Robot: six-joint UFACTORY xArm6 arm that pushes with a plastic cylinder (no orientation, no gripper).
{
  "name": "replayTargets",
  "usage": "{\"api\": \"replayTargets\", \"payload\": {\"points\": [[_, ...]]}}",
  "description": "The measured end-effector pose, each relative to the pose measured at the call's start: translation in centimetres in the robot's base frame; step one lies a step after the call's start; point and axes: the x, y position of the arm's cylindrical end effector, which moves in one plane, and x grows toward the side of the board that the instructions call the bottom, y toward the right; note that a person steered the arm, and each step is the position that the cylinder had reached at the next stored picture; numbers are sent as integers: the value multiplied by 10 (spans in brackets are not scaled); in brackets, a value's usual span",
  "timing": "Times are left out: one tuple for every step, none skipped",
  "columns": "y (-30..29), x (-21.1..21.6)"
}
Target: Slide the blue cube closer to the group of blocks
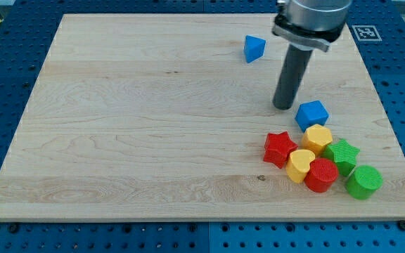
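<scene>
The blue cube (pixel 312 114) lies at the view's right, touching or nearly touching the top of the group of blocks. The group holds a yellow hexagonal block (pixel 318 138), a red star (pixel 280 148), a yellow heart (pixel 301 165), a red round block (pixel 321 175), a green star (pixel 343 154) and a green cylinder (pixel 363 181). My tip (pixel 283 107) rests on the board just left of the blue cube and a little above it, a small gap apart. A second blue block, triangular (pixel 254 48), lies alone near the view's top.
The wooden board (pixel 118 140) sits on a blue perforated table. The group lies near the board's right and bottom edges. The arm's grey housing (pixel 311 17) hangs over the board's top right.
</scene>
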Motion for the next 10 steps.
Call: {"api": "replayTargets", "payload": {"points": [[3,4],[28,17],[57,34],[86,38],[105,35],[134,35],[158,35],[163,34],[184,34],[208,43]]}}
